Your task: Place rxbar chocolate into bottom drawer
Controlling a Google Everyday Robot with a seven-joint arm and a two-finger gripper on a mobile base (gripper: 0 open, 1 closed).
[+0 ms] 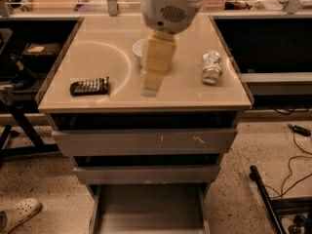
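While hovering with gripper [149,86] over table [222,95], grip state untellable, yet to reach rxbar chocolate [89,86]; bottom drawer [148,206] pulled out below to receive it.

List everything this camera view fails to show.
White bowl: mostly hidden behind the hand, which hangs over mid-table.
Bottom drawer: front end cut off by the lower edge.
Rxbar chocolate: lettering too small to read.
Shoe: cut off by the left edge.
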